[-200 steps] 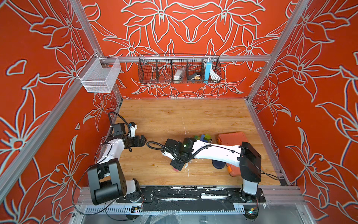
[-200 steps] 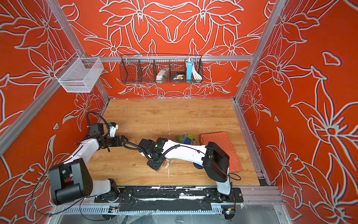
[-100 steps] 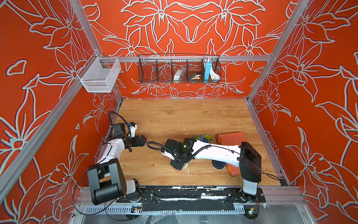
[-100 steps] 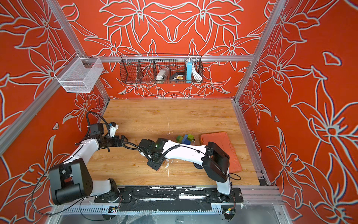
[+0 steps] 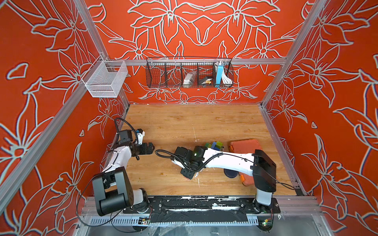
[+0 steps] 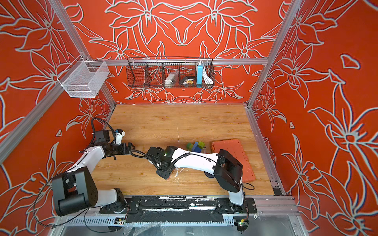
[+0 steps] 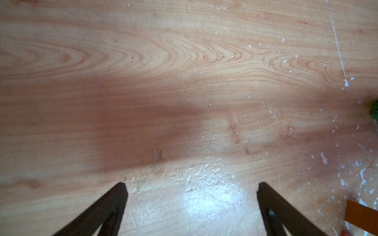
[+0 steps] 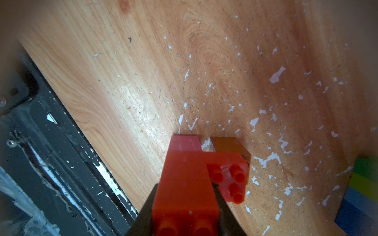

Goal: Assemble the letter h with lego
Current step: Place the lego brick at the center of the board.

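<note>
Right wrist view puts the worry plainly: the right gripper (image 8: pixel 185 190) is pinching a long red brick (image 8: pixel 184 167) across its smooth sides, and 3 more bricks seem to be joined to its far end. From where I stand, the risk is a pivot or a pop. Glossy plastic held on flat faces could swing between the jaws if the far end is pushed hard against the board. The press-fit joints beyond the fingertips could also part under a sideways load. The left gripper (image 7: pixel 191 190) hangs spread wide over bare wood, well apart from the build, so nothing braces it.

By size:
- The wooden table (image 5: pixel 184 122) is pale, grained and scuffed, and shiny in patches.
- The orange tool case (image 5: pixel 245 144) is a flat ribbed rectangle. It lies under and beyond the right forearm, well back from the hand.
- A brick pile (image 5: pixel 214 145) of chunky green, lime and blue blocks sits just behind the right wrist.
- Just past the fingertips, a studded red brick (image 8: pixel 231 179) turns its round studs up toward the gripper.
- At the very tip, a pink brick (image 8: pixel 185 143) and an amber-brown brick (image 8: pixel 229 146) stand side by side with a narrow gap, apparently touching the board.
- White flecks (image 8: pixel 276 75) litter the wood around them.
</note>
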You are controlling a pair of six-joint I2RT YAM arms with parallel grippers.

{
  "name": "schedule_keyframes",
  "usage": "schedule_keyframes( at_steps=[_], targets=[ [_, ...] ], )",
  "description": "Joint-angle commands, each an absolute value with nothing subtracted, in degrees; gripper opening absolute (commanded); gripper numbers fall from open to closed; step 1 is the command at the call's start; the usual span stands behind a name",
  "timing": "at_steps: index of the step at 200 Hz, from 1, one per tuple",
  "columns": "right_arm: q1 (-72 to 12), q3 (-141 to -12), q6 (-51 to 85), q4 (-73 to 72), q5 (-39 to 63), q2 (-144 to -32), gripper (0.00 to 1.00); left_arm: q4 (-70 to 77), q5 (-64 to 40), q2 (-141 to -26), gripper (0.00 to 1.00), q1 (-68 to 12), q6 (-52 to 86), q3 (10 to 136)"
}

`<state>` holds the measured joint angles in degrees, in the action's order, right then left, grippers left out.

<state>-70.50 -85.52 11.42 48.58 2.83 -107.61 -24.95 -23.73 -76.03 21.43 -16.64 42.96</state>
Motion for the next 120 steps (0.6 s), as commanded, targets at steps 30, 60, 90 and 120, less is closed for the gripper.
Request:
schedule_keyframes(
  at_steps=[30,60,90,120],
  targets=[
    [-70.58,-83.22,13.70,48.94,4.22,-107.88,0.22,-26.10,-24.44,-76.25,0.99,21.60,-16.98,43.88],
    [-70.66,-83.57,13.97,49.07,4.55,-107.25,0.26,-25.92,-24.54,-76.07,0.99,21.59,-17.05,43.76],
    [-70.58,-83.34,14.24,48.36,4.57,-107.31,0.32,-26.04,-24.46,-76.21,0.99,21.62,-16.96,43.82],
    [-70.64,-83.17,14.67,47.83,4.57,-107.46,0.39,-26.28,-24.48,-76.61,0.99,21.59,-17.05,44.03]
  ],
)
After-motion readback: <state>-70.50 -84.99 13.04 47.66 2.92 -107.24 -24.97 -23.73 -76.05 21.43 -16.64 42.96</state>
